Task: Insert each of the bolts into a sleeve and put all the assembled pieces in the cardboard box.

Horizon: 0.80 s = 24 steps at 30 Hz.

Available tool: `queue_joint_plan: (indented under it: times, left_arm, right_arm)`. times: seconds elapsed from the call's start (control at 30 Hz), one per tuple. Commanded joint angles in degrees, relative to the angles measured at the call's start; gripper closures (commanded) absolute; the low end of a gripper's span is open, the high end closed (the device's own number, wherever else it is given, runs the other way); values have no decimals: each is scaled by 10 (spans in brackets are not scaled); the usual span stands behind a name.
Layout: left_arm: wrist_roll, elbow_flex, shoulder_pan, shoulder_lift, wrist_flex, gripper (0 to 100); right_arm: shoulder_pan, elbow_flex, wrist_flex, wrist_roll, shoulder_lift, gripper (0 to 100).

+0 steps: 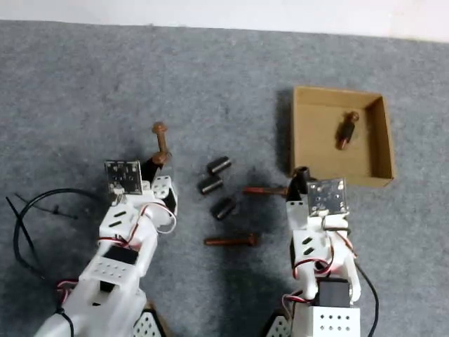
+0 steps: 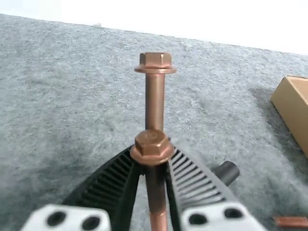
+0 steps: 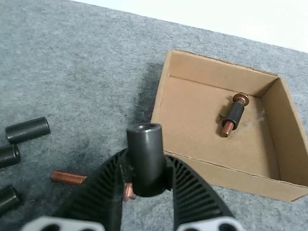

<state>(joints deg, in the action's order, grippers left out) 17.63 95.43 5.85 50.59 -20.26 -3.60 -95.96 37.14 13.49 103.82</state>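
Beyond left end effector (image 2: 154,156), bolt (image 2: 155,96) head-away

The scene holds four loose bolts (image 1: 231,241), four empty sleeves (image 1: 219,166), one assembled bolt-and-sleeve piece (image 1: 346,131), one cardboard box (image 1: 316,144) and two white robot arms (image 1: 126,239)

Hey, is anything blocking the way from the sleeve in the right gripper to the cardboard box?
Nothing visible does. The right gripper, jaws shut on the sleeve, sits just outside the near wall of the cardboard box, with bare carpet between. One assembled piece lies inside, away from that wall.
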Motion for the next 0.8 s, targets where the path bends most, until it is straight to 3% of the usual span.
queue_joint_plan:
  times: [0.0,0.1,0.33,0.6,0.77]
  left_arm:
    - [-7,7,-59,26,-21,996]
    - [-6,11,-101,26,-61,996]
    - [-6,11,-102,24,-84,996]
    - [-10,11,-15,26,-13,996]
    - [-6,11,-80,22,-54,996]
  right_arm:
    - [3,-78,0,-2,7,988]
    - [3,-78,0,-2,7,988]
    - [3,-78,0,-1,7,988]
    - [3,-78,0,-1,7,988]
    - [3,-78,0,-1,7,988]
